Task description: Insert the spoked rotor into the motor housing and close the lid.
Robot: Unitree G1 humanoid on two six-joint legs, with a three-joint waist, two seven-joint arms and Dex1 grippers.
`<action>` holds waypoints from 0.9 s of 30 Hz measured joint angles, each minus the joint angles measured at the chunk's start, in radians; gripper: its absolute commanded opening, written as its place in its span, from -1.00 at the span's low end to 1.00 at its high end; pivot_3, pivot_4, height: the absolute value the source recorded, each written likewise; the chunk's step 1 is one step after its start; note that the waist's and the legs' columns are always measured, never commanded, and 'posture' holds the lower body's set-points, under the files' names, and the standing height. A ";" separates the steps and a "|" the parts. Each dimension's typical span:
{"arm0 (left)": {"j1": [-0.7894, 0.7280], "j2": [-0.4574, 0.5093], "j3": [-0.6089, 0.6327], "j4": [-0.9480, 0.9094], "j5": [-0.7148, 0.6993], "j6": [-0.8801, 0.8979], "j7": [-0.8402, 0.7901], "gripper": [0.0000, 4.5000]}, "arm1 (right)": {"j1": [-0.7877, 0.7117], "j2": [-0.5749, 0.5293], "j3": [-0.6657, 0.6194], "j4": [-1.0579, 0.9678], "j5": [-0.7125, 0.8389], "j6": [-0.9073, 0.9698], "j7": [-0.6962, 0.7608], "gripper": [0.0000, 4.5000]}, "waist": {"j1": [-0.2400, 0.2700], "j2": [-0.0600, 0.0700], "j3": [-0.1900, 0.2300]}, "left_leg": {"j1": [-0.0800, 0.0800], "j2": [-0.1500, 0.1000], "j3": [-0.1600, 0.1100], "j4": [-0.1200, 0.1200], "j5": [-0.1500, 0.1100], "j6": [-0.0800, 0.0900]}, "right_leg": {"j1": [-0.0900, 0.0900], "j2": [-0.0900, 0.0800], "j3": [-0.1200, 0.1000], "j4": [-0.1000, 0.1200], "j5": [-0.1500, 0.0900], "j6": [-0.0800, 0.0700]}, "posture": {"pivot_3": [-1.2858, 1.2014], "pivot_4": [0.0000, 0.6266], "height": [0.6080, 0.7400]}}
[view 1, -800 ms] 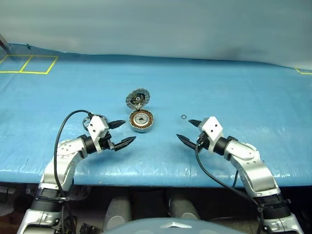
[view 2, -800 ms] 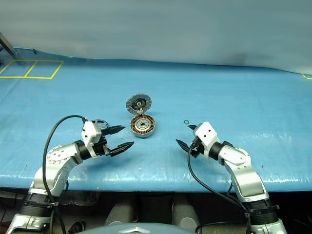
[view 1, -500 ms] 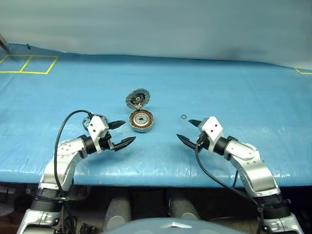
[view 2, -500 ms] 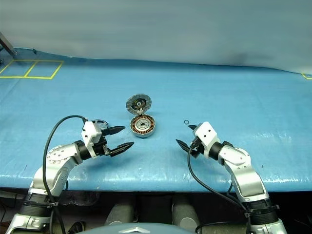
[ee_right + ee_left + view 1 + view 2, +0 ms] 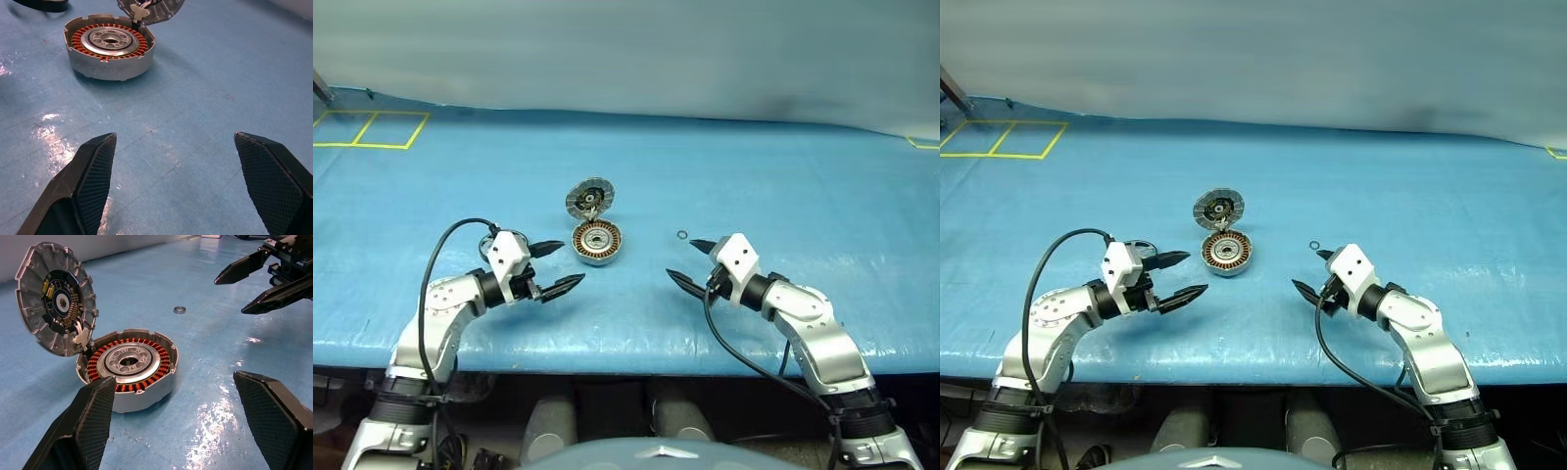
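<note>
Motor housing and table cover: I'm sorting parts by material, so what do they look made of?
Motor housing: seemingly cast metal, matte silver-grey wall, with copper-coloured windings inside. Table cover: likely plastic sheeting, blue, glossy with glare spots.

We see the spoked rotor (image 5: pixel 492 242) in plain view in the left wrist view. The lid (image 5: pixel 149 8) is cut off by the right wrist view's edge. The small ring (image 5: pixel 680 234) is tiny but can be made out.
</note>
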 measured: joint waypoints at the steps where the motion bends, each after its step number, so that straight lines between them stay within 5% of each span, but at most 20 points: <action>1: -0.001 0.000 0.000 0.000 0.000 0.000 0.000 0.86 | 0.000 0.000 0.000 0.000 0.000 0.000 0.000 0.80 | 0.000 0.000 0.000 | 0.000 0.000 0.000 0.000 0.000 0.000 | 0.000 0.000 0.000 0.000 0.000 0.000 | 0.03 -0.52 1.00; 21: -0.027 0.005 -0.008 -0.006 0.026 0.001 0.021 0.86 | -0.001 0.000 0.001 0.004 0.000 0.000 0.000 0.80 | 0.000 0.000 0.000 | 0.000 0.000 0.000 0.000 0.000 0.000 | 0.000 0.000 0.000 0.000 0.000 0.000 | 0.03 -0.52 1.00; 27: -0.223 0.162 -0.152 -0.057 0.186 0.017 -0.069 0.86 | -0.017 0.010 0.018 0.013 -0.002 -0.002 0.000 0.80 | 0.003 -0.001 0.000 | 0.000 -0.001 0.000 0.001 0.000 0.000 | 0.000 0.000 0.000 0.000 0.000 0.000 | 0.03 -0.52 1.00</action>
